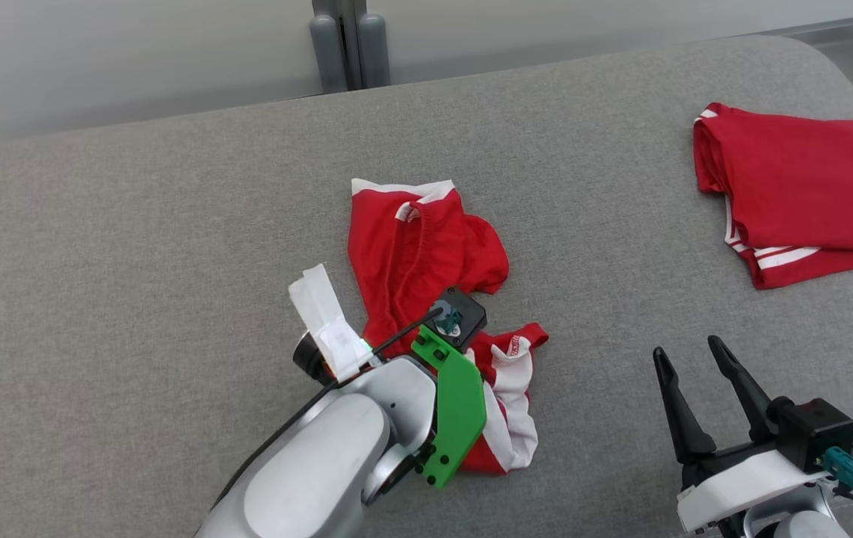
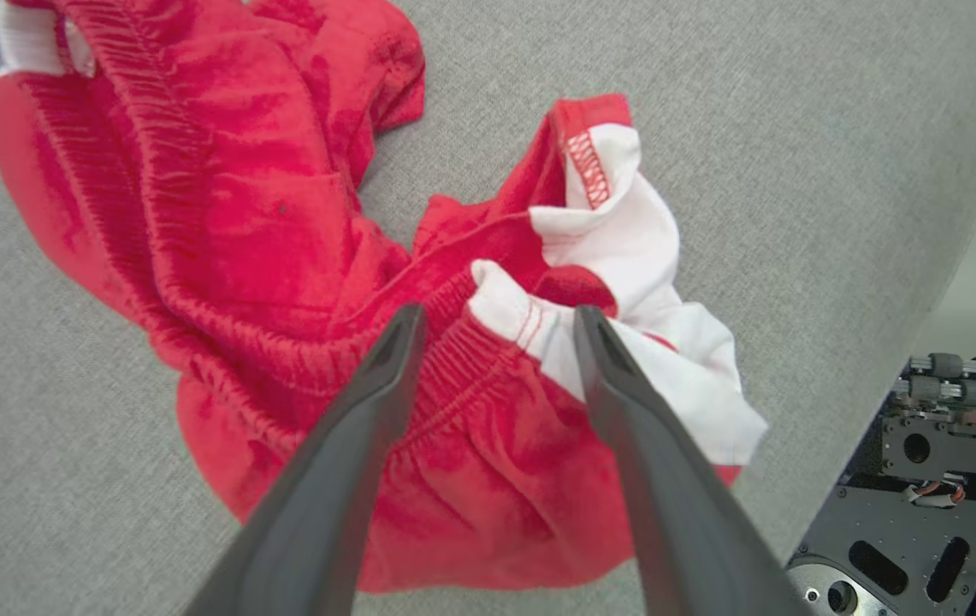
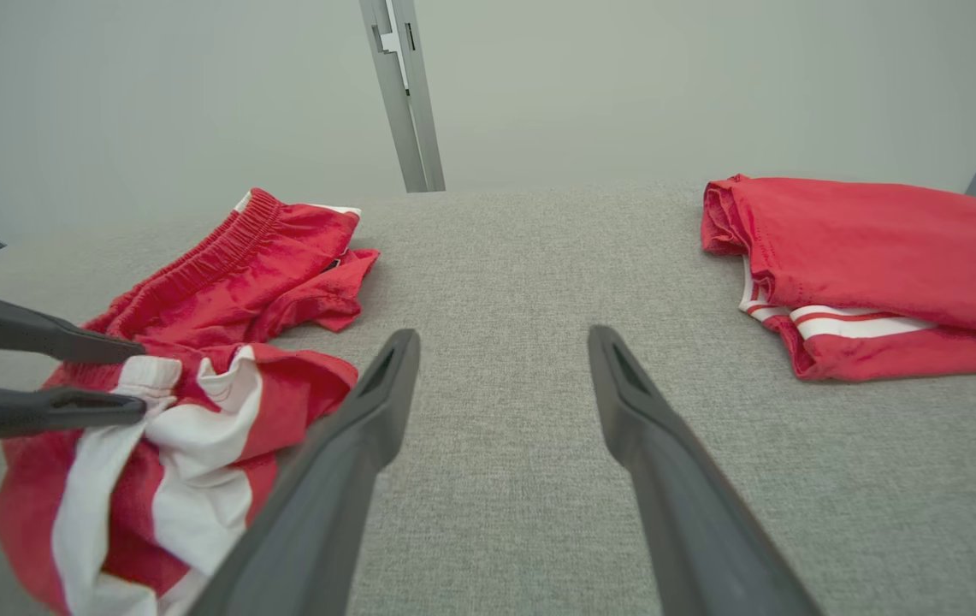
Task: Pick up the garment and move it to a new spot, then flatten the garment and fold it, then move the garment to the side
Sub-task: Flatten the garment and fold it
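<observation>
Garment (image 1: 411,246): red shorts, crumpled mid-frame on the table (image 1: 134,261). Looked light, thin and limp, and would likely sag and bunch when lifted. Left end effector (image 2: 500,329) was parted, its fingers straddling the elastic waistband (image 2: 222,329) beside a white panel, nothing pinched. The waistband seemed the firmest hold. Right end effector (image 1: 686,350) stood wide over bare table, lower right. Folded red pile (image 1: 807,194) lay upper right.

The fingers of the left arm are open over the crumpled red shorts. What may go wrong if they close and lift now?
1. The open fingers of the left gripper straddle bunched folds where the waistband meets the white panel of the shorts. They may pinch several layers, so the shorts rise as a lump.
2. Carried to the right, the shorts might land on the folded garment and disturb it.
</observation>
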Motion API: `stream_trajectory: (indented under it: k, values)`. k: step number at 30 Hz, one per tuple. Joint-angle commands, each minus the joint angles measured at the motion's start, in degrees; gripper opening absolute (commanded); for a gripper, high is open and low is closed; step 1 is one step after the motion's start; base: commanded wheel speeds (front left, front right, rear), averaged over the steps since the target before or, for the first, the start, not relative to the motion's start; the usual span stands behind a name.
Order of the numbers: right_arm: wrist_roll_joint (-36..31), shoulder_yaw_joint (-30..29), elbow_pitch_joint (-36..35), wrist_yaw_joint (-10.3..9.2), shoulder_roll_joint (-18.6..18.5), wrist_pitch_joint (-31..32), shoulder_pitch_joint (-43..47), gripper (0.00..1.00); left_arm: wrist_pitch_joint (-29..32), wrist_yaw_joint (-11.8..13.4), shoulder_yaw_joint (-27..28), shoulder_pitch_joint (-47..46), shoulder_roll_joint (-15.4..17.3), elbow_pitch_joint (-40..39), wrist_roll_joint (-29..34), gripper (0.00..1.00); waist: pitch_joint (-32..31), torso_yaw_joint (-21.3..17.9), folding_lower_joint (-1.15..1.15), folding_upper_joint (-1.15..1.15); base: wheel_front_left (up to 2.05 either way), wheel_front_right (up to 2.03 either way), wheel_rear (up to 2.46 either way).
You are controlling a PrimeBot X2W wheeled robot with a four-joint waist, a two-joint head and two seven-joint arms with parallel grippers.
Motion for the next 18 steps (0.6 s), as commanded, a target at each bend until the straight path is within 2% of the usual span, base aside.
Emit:
stream_trajectory:
  k: [1, 2, 3, 6, 12, 18]
  values:
    - [0.14, -0.14, 0.01, -0.10, 0.22, -0.01, 0.17, 1.00, 0.62, 0.36, 0.11, 0.90, 0.94, -0.90, -0.44, 0.00, -0.67, 0.47, 0.00, 0.00, 0.00, 0.00, 0.00]
    - [0.10, -0.19, -0.03, -0.10, 0.27, -0.01, 0.27, 1.00, 1.08, 0.44, 0.15, 1.16, 1.42, -1.66, -0.55, 0.00, -0.89, 0.56, 0.00, 0.00, 0.00, 0.00, 0.00]
    - [-0.04, -0.10, -0.11, -0.10, 0.70, -0.01, 0.35, 1.00, 2.39, 1.07, 0.80, 1.98, 3.64, -5.41, -0.85, 0.00, -1.77, 0.52, 0.00, 0.00, 0.00, 0.00, 0.00]
    - [-0.06, -0.02, 0.04, -0.10, 1.15, -0.01, 0.35, 1.00, 0.85, 0.74, 2.22, 2.13, 4.17, -8.37, -2.17, 0.00, -2.41, 0.27, 0.00, 0.00, 0.00, 0.00, 0.00]
    - [-0.13, -0.07, 0.11, -0.10, 2.44, -0.01, -0.62, 1.00, -5.86, 0.31, 8.31, -3.36, 2.36, -11.30, -5.82, 0.00, -2.64, -1.13, 0.00, 0.00, 0.00, 0.00, 0.00]
    - [0.18, -0.33, 0.54, -0.10, 3.61, -0.01, -1.45, 1.00, -13.88, -0.55, 14.63, -16.17, -0.33, -8.03, -9.12, 0.00, -2.39, -3.53, 0.00, 0.00, 0.00, 0.00, 0.00]
